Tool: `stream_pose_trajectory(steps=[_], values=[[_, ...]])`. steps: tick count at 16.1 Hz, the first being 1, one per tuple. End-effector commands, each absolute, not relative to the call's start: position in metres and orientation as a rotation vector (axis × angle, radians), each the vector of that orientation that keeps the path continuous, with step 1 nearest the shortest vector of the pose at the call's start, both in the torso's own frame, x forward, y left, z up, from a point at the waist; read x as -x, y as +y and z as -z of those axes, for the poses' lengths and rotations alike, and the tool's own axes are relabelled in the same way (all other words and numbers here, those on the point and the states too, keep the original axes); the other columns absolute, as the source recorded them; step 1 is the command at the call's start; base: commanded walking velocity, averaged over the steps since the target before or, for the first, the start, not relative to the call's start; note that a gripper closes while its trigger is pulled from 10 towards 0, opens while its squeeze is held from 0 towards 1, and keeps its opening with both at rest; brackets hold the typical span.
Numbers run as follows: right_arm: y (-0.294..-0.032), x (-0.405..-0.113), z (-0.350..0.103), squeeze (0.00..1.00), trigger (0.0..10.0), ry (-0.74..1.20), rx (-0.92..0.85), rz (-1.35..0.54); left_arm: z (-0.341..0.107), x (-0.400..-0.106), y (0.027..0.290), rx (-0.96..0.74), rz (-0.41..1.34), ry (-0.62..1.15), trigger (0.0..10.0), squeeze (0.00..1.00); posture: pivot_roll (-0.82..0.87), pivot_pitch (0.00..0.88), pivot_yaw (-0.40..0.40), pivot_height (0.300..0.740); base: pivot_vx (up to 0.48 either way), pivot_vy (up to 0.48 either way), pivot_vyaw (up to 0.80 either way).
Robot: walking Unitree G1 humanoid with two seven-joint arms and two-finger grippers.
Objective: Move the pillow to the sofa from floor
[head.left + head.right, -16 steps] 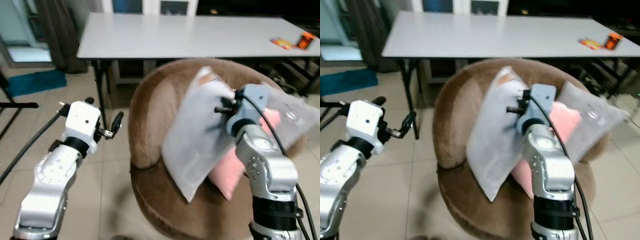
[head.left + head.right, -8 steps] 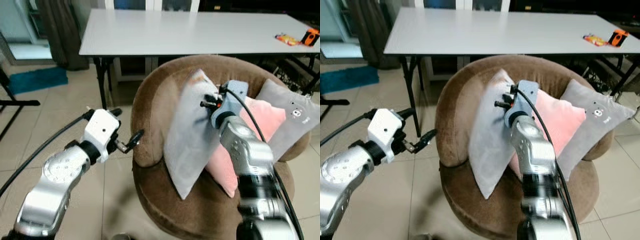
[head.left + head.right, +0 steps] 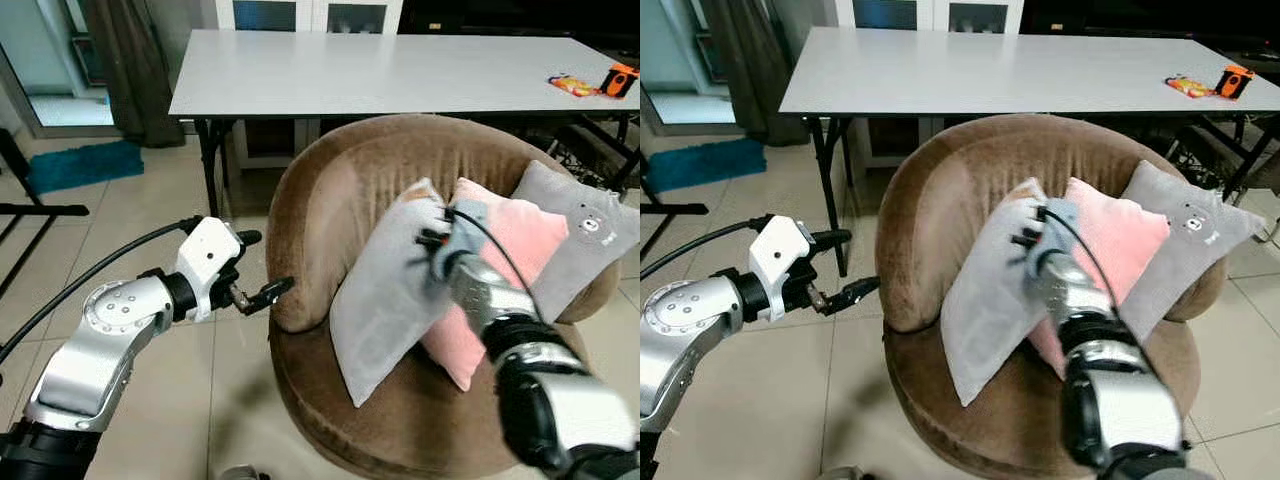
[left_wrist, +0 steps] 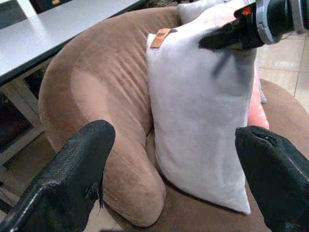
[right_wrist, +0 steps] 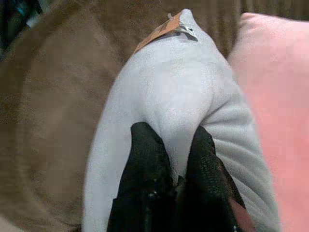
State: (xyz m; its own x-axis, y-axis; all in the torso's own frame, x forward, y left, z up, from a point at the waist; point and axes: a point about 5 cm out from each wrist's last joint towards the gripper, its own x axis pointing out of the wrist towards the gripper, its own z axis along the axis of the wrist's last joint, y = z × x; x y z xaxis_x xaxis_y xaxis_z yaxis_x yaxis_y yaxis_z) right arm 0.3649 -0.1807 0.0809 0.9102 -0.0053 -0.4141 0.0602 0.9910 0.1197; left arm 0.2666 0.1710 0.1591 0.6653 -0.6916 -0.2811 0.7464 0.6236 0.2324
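— Jaws first: where do they stand?

— On the right gripper [image 5: 176, 186] the two black fingers are pinched together on a fold of the soft grey fabric pillow [image 3: 385, 295], near its upper edge, close to the corner with the small brown tag [image 5: 159, 31]. On the left gripper [image 3: 262, 291] the jaws are spread wide, with nothing between them.

— And the pillow itself?

— It is on the round brown velvet sofa chair [image 3: 320, 200], standing tilted on its lower corner, its long axis running from the seat up towards the backrest. Its back leans on the pink square cushion [image 3: 505, 240]; a grey cushion with a bear face [image 3: 585, 225] sits further right.

— Which arm is nearer?

— The right, plainly: it is the one holding the pillow. The left hangs apart, outside the chair's arm, the pillow lying ahead of its open jaws. I'd judge that letting go is what remains, and the pillow may slump towards the seat.
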Motion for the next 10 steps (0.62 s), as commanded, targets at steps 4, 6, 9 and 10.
stream_pose_trajectory(steps=[4, 6, 9, 10], values=[[-0.207, -0.374, -0.101, 1.00, 10.0, 0.372, 0.088, 0.042, -0.163, -0.269, 0.173, -0.356, 0.821, 0.136, 10.0, 0.00, 0.08, 0.000, -0.052, 0.740, 0.000, 0.000, 0.00], [-0.231, -0.376, -0.114, 0.00, 10.0, 0.360, 0.152, 0.118, -0.162, -0.271, 0.177, -0.366, 0.727, 0.110, 10.0, 0.00, 0.07, 0.000, -0.048, 0.740, 0.000, 0.000, 0.00], [-0.257, -0.378, -0.139, 0.00, 10.0, 0.224, 0.122, 0.173, -0.156, -0.264, 0.182, -0.291, 0.556, 0.085, 10.0, 0.00, 0.05, 0.000, -0.048, 0.740, 0.000, 0.000, 0.00], [-0.258, -0.378, -0.142, 0.00, 10.0, 0.198, 0.129, 0.176, -0.156, -0.263, 0.184, -0.288, 0.523, 0.081, 10.0, 0.00, 0.05, 0.000, -0.049, 0.740, 0.000, 0.000, 0.00]])
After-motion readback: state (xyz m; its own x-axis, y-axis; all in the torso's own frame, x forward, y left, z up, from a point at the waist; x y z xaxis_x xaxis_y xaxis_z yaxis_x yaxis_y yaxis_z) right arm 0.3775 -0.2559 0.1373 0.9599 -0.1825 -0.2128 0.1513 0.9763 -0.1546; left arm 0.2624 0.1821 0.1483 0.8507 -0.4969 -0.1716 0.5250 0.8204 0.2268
